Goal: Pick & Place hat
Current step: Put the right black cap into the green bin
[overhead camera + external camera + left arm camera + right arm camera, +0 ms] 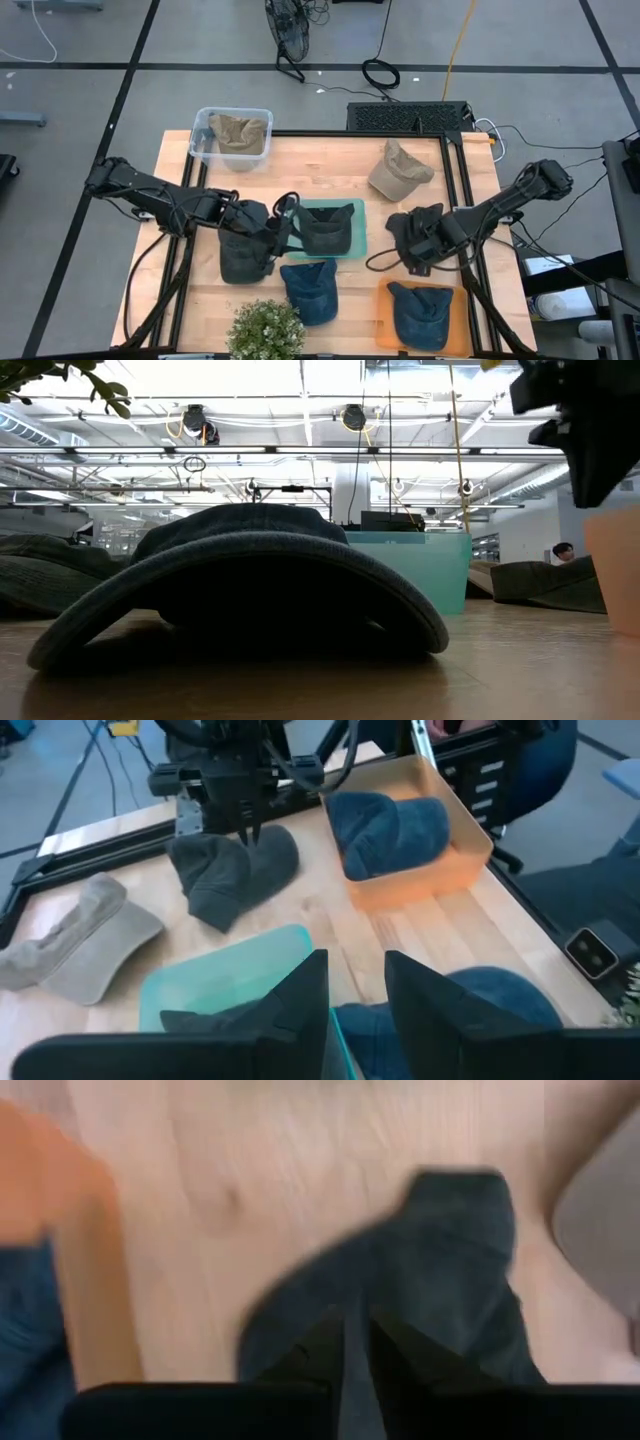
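High view: hat (413, 232), brim seemingly table-centreward.

in the right wrist view everything is blurred: the dark grey hat (440, 1280) below the camera has soft edges, and the orange bin (60, 1230) at the side is a smear cut by the frame. the right gripper (357, 1342) shows only as dark fingers (400, 1355) pressed close over the cloth, so whether cloth is pinched between them cannot be told. in the high view the left gripper (283, 228) is partly lost among cables and the dark hat (243, 255) beside it. in the low view a blue hat (240, 585) fills the middle and hides most of the table behind it, and the potted plant (65, 382) is cut off at the top corner.
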{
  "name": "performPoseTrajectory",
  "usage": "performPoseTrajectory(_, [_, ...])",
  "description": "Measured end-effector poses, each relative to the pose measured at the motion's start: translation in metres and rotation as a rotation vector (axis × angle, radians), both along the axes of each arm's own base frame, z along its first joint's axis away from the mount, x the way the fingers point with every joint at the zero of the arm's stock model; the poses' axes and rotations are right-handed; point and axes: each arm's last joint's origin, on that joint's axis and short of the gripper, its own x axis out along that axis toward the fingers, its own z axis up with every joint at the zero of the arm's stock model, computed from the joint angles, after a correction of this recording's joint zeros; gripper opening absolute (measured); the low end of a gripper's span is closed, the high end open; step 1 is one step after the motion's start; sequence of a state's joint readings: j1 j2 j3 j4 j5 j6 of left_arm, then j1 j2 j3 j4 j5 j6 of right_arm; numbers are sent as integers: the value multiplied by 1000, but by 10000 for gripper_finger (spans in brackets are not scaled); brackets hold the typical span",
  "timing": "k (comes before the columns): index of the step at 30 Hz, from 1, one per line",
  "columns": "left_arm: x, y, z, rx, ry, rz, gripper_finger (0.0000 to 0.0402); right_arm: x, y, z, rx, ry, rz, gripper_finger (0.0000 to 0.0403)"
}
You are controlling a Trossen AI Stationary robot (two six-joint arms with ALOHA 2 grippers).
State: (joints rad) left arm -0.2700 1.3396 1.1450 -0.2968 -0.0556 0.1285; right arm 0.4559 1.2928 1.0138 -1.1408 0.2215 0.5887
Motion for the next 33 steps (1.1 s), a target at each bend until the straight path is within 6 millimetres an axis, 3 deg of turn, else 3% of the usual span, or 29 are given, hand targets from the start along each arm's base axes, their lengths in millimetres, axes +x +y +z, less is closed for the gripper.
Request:
performPoseTrajectory(13, [-6,-3,-8,17,96,-7,113,0,-31,0,-1,148,55,161])
performPoseTrajectory(18, [-9,-8,-10,11,127,-13,113,1,-41,-6,82,194,59,169])
performPoseTrajectory(27, [-12,-13,-12,43,144,-45,113,-19,-56,-44,137,347,-4,169])
performPoseTrajectory(33, [-12,-12,-12,71,138,-58,113,-20,-57,-52,140,332,-17,169])
